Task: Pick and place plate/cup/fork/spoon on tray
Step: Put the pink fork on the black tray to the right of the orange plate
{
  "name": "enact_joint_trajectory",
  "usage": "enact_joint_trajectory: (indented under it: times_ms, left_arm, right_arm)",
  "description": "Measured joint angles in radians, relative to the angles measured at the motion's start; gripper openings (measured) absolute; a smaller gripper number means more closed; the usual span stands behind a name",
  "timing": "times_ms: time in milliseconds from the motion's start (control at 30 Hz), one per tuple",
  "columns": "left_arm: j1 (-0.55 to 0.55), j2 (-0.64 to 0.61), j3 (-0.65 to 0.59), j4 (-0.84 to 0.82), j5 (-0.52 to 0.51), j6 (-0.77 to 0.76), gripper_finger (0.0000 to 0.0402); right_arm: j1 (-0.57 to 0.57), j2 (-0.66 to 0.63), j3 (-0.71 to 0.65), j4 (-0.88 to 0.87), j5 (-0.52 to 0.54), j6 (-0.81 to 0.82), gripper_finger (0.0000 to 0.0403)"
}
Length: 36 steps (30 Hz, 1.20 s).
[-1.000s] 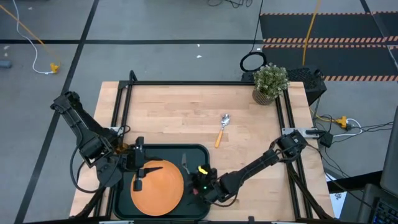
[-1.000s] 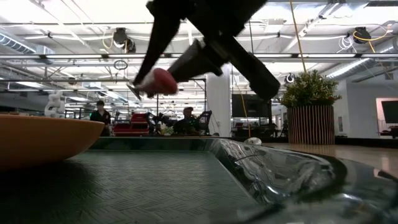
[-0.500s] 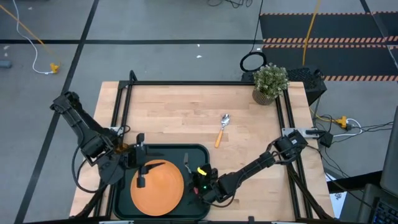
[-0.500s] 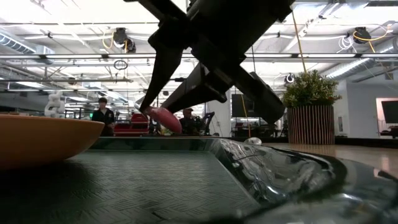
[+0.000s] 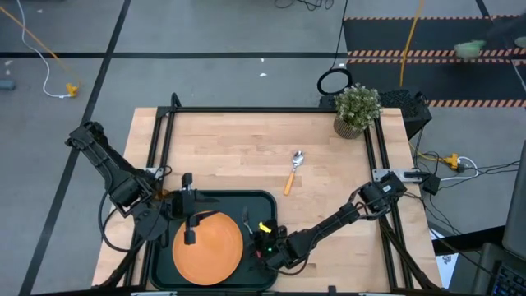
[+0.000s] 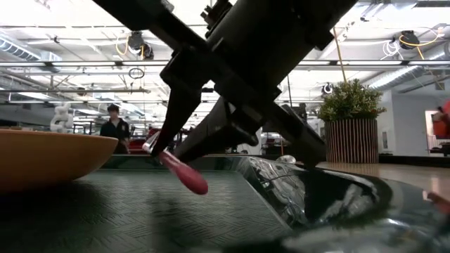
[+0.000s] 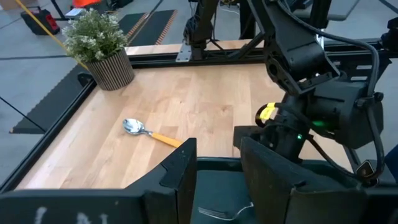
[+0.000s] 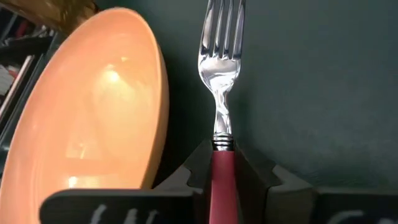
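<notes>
The orange plate lies in the dark tray at the table's near edge. My right gripper hangs low over the tray just right of the plate, shut on the fork, whose tines point toward the far edge. My left gripper is open and empty above the plate's left part; it also shows in the left wrist view. The spoon lies on the bare wood beyond the tray. An amber thing beside the left arm may be the cup; I cannot tell. My right gripper pinches the fork's red handle between its two fingers, just behind the metal neck. The fork runs forward along the fingers, beside the plate's rim. In the low view the handle's free end slants down close to the tray floor; I cannot tell whether it touches.
A potted plant stands at the far right corner. A black frame rail runs along the table's far side. People stand in the room behind.
My right gripper has gone down toward the tray floor with the fork; the handle's free end has dropped from well above the tray to just over it and tilts downward.
</notes>
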Motion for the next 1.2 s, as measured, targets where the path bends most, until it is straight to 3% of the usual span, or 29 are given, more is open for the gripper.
enact_joint_trajectory:
  times_ms: [667, 1000, 1200]
  left_arm:
    - [0.0, 0.0, 0.0, -0.004, 0.002, -0.013, 0.0129]
    - [0.0, 0.0, 0.0, -0.005, 0.002, -0.017, 0.0129]
    - [0.0, 0.0, 0.0, 0.001, 0.002, -0.024, 0.0129]
  right_arm:
    - [0.002, 0.0, 0.0, 0.016, -0.014, -0.009, 0.0099]
    - [0.004, -0.114, -0.001, -0.006, -0.236, -0.31, 0.01]
    - [-0.009, -0.136, 0.0, -0.025, -0.459, -0.617, 0.01]
